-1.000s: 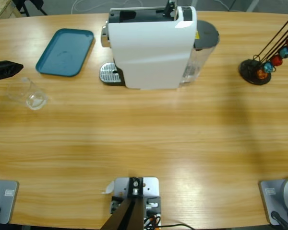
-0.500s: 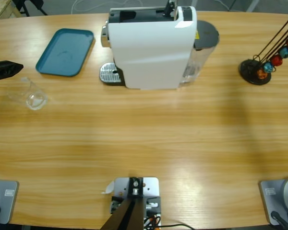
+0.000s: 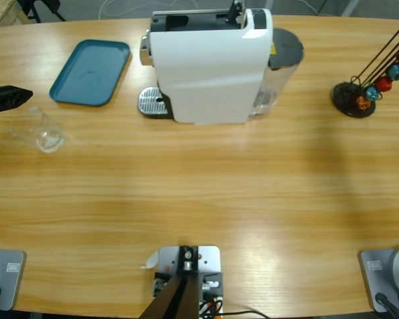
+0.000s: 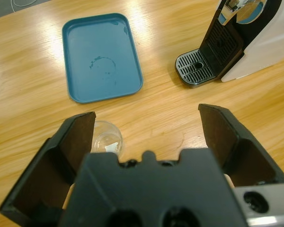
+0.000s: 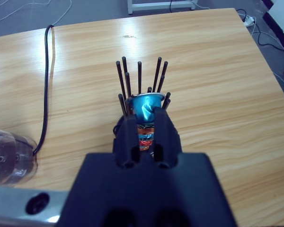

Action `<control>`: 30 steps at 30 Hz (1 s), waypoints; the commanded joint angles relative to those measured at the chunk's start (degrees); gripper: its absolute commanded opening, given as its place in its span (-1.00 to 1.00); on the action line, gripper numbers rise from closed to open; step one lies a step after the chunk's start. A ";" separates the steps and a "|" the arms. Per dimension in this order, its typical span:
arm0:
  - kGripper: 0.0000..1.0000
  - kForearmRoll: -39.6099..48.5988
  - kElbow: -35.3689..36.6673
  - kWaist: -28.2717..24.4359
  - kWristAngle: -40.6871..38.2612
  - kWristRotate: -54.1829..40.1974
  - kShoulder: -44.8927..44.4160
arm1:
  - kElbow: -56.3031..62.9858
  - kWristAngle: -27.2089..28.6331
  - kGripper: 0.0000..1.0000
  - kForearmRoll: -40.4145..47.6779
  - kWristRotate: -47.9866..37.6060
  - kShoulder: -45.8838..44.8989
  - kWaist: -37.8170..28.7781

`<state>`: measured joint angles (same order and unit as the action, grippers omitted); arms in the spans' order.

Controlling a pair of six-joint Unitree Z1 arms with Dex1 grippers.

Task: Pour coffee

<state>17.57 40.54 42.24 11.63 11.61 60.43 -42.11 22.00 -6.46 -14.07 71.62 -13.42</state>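
While beside the teal tray (image 3: 91, 72), a clear glass (image 3: 45, 133), coffee machine (image 3: 209, 65) beyond.

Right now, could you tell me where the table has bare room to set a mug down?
The whole near half of the table, below the coffee machine, is bare. So is the stretch between the machine and the capsule rack. The far left is crowded: tray, glass, left end effector.
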 commanded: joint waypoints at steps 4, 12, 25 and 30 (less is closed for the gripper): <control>0.88 -0.70 -2.13 0.56 0.83 0.34 1.83 | 1.31 0.52 -1.00 -0.95 0.41 -0.27 0.85; 0.88 -0.78 -2.13 0.56 0.85 0.33 1.99 | -3.14 0.32 -1.00 -5.98 1.11 -2.71 0.85; 0.88 -0.78 -2.22 0.56 0.76 0.29 2.14 | -4.79 -1.05 -0.41 -9.62 1.66 -5.98 0.37; 0.88 -0.80 -2.22 0.56 0.68 0.27 2.32 | 0.48 -1.89 0.06 -16.21 -4.87 -11.49 -7.43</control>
<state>17.52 40.52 42.24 11.63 11.61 61.08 -47.72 21.54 -15.66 -13.12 67.12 -13.97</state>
